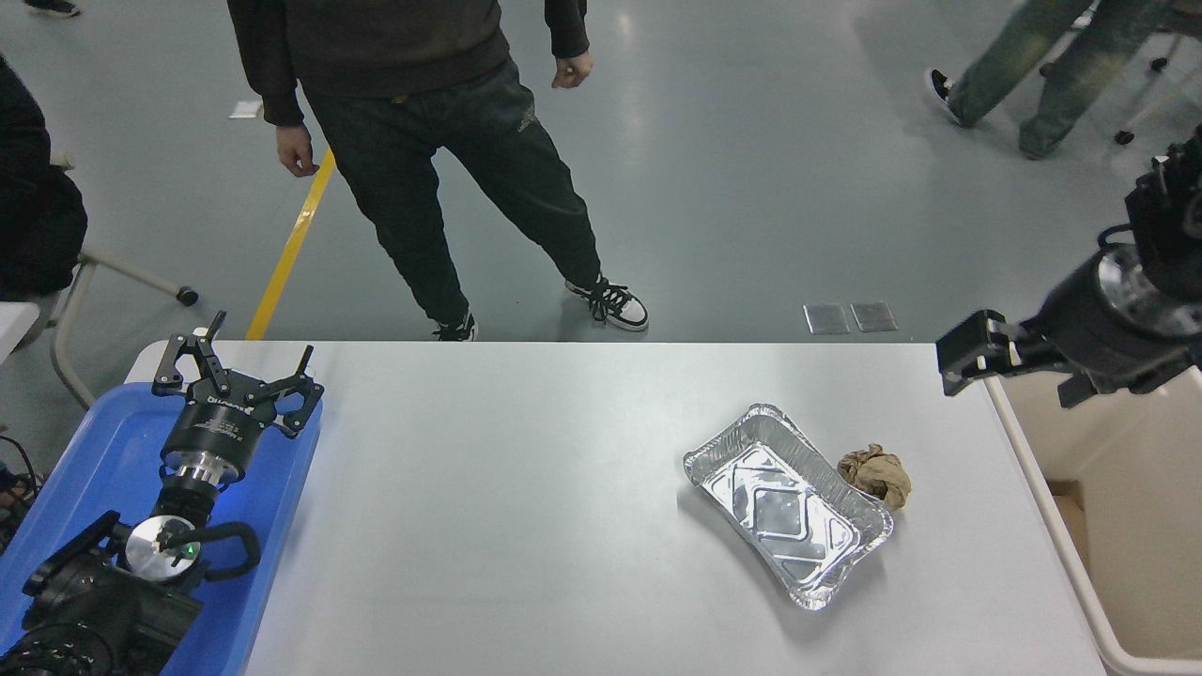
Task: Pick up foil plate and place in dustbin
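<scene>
Head view, items as I log them from my station:

Desk [526,526]: white, filling the lower half of the frame.

Foil plate [787,501]: shiny silver tray with a crinkled rim and a diamond pattern on its base. It lies flat on the desk at right of centre, its long axis running from upper left to lower right. Nothing grips it.

Paper ball [875,474]: small, crumpled, brown. It sits on the desk just beside the foil plate's upper right edge; I cannot tell whether the two touch.

Dustbin [1052,498]: beige, with a thick rim, at the right edge of the frame against the desk's right side. Only part of it is in view.

Right gripper [972,354]: at the upper right of the frame, raised over the desk's far right corner and the dustbin's near rim, pointing almost straight down. It is well apart from the foil plate and carries nothing. I cannot tell whether it is spread or closed.

Left gripper [235,371]: at the lower left, parked over the blue tray [94,469], fingers spread wide, holding nothing.

Person [423,141]: in dark clothes, standing on the grey floor beyond the desk's far edge, upper left of centre. A second pair of legs [1033,66] shows at the upper right.
</scene>
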Action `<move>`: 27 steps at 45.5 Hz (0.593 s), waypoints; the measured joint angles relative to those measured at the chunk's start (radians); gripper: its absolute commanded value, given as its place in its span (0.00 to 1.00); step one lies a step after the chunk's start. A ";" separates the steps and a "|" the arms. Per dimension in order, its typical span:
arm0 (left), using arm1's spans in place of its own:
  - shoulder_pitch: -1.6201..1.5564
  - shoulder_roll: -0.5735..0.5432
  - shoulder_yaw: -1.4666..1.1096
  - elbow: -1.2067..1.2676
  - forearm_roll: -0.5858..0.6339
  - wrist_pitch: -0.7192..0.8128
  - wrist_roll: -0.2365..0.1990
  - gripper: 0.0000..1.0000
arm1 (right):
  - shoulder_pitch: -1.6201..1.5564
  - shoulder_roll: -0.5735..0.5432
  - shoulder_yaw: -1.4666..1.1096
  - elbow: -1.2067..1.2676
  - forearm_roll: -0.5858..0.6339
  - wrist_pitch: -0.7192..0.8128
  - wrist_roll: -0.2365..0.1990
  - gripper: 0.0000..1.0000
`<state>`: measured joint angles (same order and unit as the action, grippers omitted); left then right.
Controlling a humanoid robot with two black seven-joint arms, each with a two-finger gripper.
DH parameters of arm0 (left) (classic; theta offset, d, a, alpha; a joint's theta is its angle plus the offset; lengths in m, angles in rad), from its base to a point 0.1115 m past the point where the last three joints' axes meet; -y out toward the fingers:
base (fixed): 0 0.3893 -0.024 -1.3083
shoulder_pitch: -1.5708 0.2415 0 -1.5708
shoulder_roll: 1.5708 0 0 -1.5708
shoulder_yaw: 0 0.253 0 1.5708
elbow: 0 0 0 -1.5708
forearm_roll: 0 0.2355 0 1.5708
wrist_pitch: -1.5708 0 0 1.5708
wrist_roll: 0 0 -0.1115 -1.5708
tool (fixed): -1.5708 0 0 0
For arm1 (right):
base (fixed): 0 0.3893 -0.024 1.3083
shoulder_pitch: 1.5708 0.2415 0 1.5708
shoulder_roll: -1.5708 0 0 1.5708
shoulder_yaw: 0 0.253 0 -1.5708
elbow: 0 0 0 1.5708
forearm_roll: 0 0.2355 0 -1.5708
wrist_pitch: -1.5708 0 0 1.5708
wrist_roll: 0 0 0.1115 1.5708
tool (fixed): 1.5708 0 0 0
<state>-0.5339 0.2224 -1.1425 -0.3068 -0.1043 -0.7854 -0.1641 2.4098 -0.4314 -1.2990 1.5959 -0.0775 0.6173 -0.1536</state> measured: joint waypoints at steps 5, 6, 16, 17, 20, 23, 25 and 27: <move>0.000 0.000 0.000 0.000 0.000 0.000 0.000 0.99 | 0.051 0.018 -0.005 0.003 0.023 0.038 0.000 1.00; 0.000 0.000 0.001 0.000 0.000 0.000 0.000 0.99 | 0.057 0.021 -0.006 0.003 0.026 0.044 0.000 1.00; 0.000 0.000 0.001 0.000 0.000 0.000 0.000 0.99 | 0.097 0.036 -0.011 0.006 0.054 0.073 0.000 1.00; 0.000 0.000 0.001 0.000 0.000 0.000 0.000 0.99 | 0.097 0.038 -0.011 0.006 0.061 0.073 0.000 1.00; 0.000 0.000 0.001 0.000 0.000 0.000 0.000 0.99 | 0.093 0.047 -0.011 0.006 0.091 0.066 -0.001 1.00; 0.000 0.000 0.001 0.000 0.000 0.000 0.000 0.99 | 0.078 0.060 -0.012 0.006 0.134 0.053 -0.002 1.00; 0.000 0.000 0.001 0.000 0.000 0.000 0.000 0.99 | 0.063 0.068 -0.012 0.006 0.169 0.036 -0.003 1.00; 0.000 0.000 0.001 0.000 0.000 0.000 0.000 0.99 | 0.039 0.077 -0.010 0.006 0.205 0.010 -0.003 1.00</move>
<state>-0.5339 0.2224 -1.1414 -0.3068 -0.1043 -0.7854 -0.1642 2.4491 -0.3542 -1.3092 1.6014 0.1272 0.6273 -0.1569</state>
